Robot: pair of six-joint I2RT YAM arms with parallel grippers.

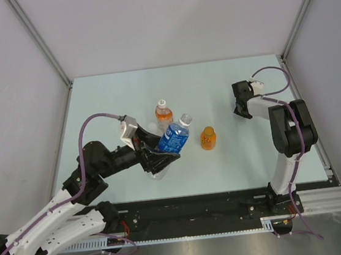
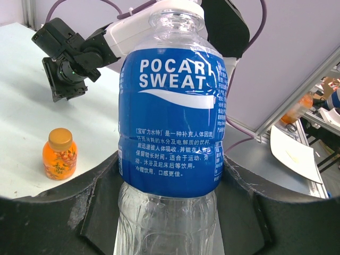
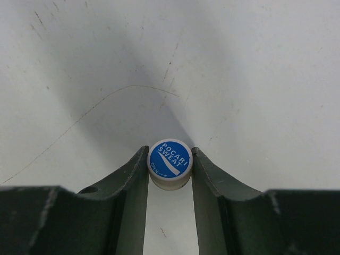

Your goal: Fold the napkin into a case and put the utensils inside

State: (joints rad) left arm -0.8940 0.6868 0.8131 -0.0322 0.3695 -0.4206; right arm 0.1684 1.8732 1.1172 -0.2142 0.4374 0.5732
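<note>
Left pincer [image 2: 171, 169] around Pocari bottle [image 2: 170, 106]

Middle: the blue bottle [image 1: 173, 137] leans here, gripped by the left gripper [image 1: 160, 157]. It blocks the way.
Just behind it: a tall orange bottle [image 1: 164, 113] stands very close, so the gap is tight.
To its right: a small orange bottle [image 1: 207, 138] stands near, with a thin gap between.
Right middle: bare table [image 1: 247, 149] between the small orange bottle and the right gripper [image 1: 241, 111]; a hand could pass.
Far right: the right gripper pinches a cap [image 3: 169, 163]; the right arm [image 1: 291, 129] stands tall by the edge.
Back strip: bare table.
Near left: the left arm [image 1: 94, 164] lies across.
</note>
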